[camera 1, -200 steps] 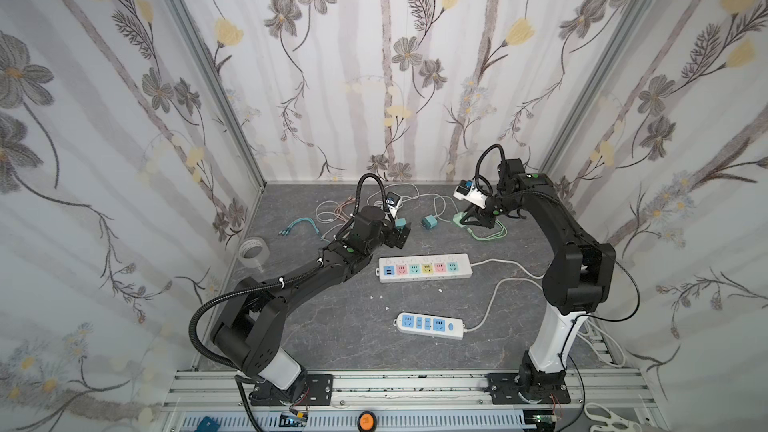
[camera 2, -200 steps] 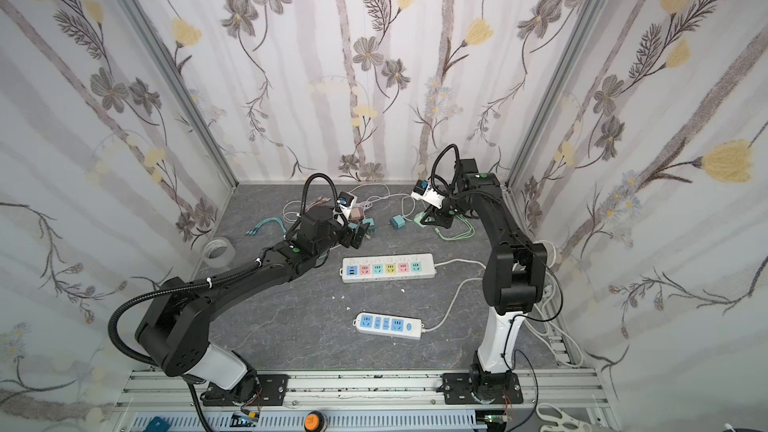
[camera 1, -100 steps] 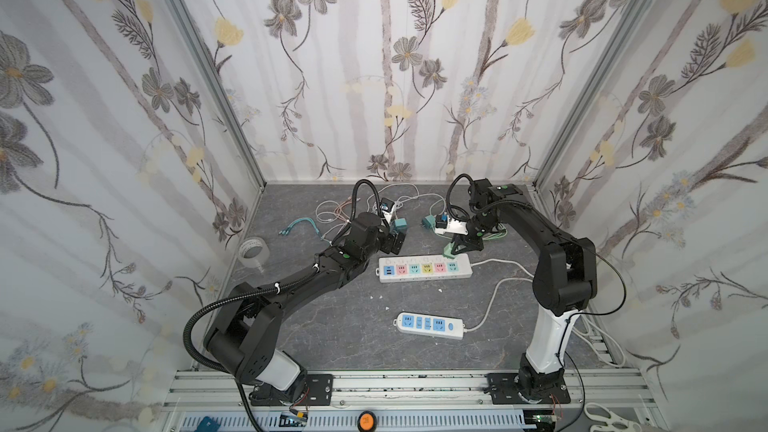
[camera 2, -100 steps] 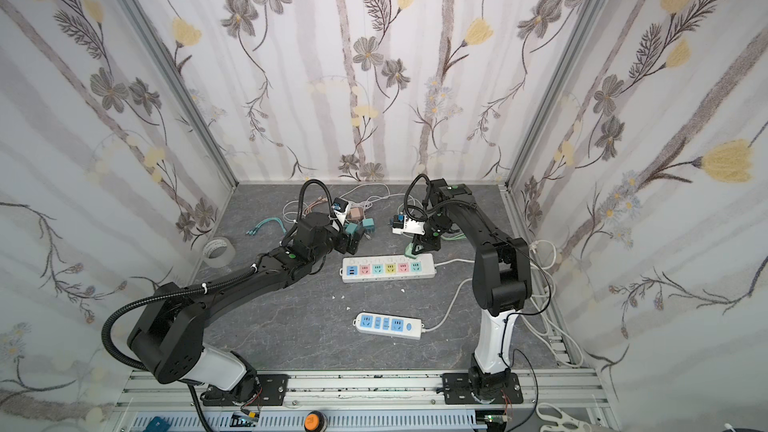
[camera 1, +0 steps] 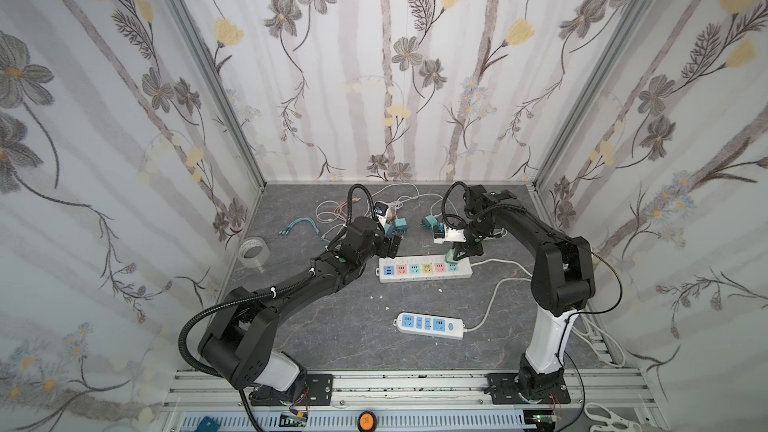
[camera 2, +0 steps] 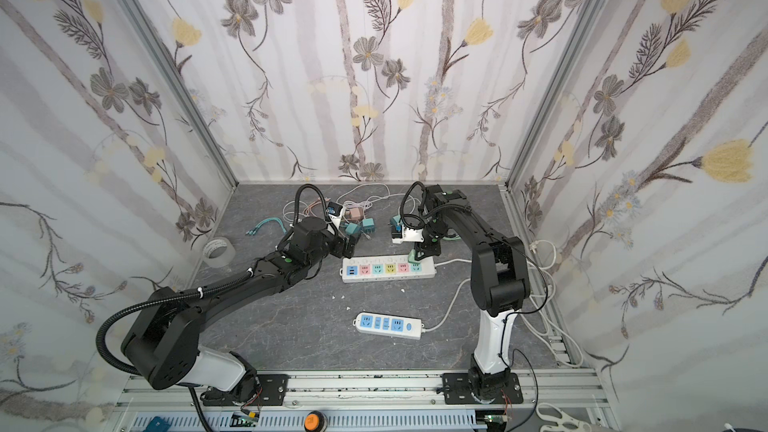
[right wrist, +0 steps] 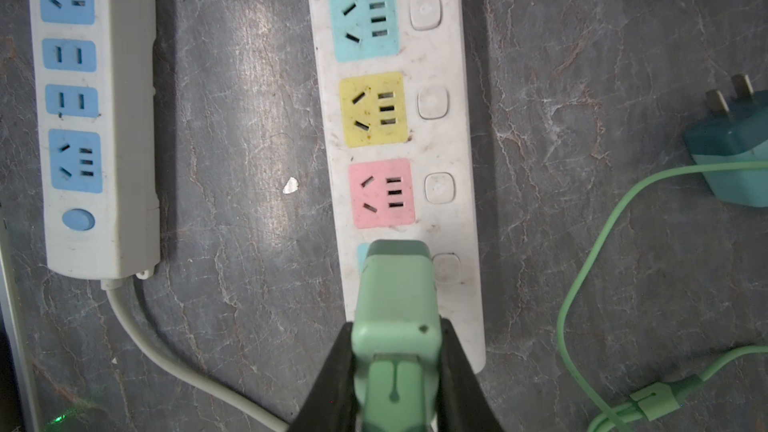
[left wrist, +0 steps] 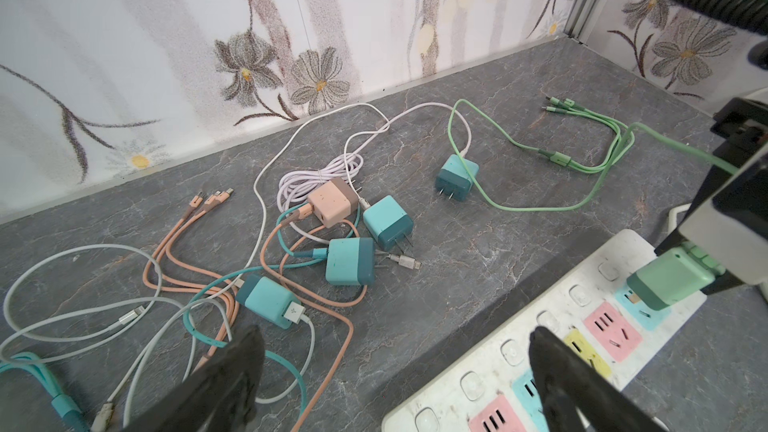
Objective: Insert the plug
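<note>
- Plug [right wrist: 397,297]: small block-shaped charger with rounded corners. The body is pale mint green, with a darker green band at the prong end and a small dark dot on one face. A matching green cable [right wrist: 582,284] is fitted into its back end.
- Plug, position: held over the last, light blue socket of the power strip [right wrist: 453,56], at the end where the strip's own cord leaves. It is on the right in both top views [camera 1: 451,254]. In the left wrist view it leans [left wrist: 669,284], dark end down against the socket, with a sliver of prong showing. Whether the prongs sit in the slots cannot be told.
- Right gripper [right wrist: 397,351]: black fingers clamped on the two sides of the plug's rear half, pointing down at the strip.
- Left gripper [left wrist: 395,351]: fingers spread wide and holding nothing. It hangs above the strip's opposite end, beside the loose chargers.
- Power strip, detail: white and scuffed, with one square button beside each socket. The sockets next to the plug run pink, yellow, then light blue.
- Second strip [camera 1: 428,326]: white with blue sockets and a round blue button. It lies nearer the arm bases, apart from the first.
- Loose chargers: several teal ones [left wrist: 388,222] and one pink [left wrist: 330,201], lying among white, orange and teal cables.
- Tape roll [camera 1: 253,251]: clear, by the left wall.
</note>
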{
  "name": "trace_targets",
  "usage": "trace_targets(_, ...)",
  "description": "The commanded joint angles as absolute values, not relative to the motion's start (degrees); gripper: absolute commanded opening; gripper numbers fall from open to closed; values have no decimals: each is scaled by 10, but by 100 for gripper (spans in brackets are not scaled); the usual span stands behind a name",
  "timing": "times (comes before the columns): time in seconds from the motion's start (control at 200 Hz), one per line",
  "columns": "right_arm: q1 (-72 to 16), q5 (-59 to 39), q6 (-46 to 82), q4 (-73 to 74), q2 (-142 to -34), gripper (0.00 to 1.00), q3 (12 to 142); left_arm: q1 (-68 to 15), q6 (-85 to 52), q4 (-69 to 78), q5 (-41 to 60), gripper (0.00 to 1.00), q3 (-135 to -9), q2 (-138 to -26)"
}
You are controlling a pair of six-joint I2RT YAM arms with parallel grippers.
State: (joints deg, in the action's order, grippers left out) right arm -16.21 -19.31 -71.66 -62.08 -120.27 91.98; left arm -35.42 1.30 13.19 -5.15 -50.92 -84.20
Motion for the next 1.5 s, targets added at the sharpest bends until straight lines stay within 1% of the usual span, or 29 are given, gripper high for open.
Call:
trace_targets(0.0,-164,-183,-735,-619,-1207,0,921,-351,8,131,-56,100,-506,-833)
trace_targets(0.19,-165,-188,-735,-630,-1208,0,927,-348,7,131,-57,100,-497,-826)
trace_targets(0.365,-170,-159,-741,-631,-1220,0,929,-346,2,134,-57,100,-493,-824)
trace_targets(0.62,-171,-143,-757,-610,-1220,0,913,-345,0,135,-55,100,-488,-823)
trace_targets(0.974,-174,-147,-753,-630,-1177,0,923,-343,0,140,-50,100,-484,-829)
trace_targets(1.269,-180,-128,-757,-623,-1197,0,917,-341,2,142,-50,100,-481,-831)
trace_targets(1.494,-180,-133,-761,-605,-1203,0,904,-339,0,142,-52,100,-474,-829)
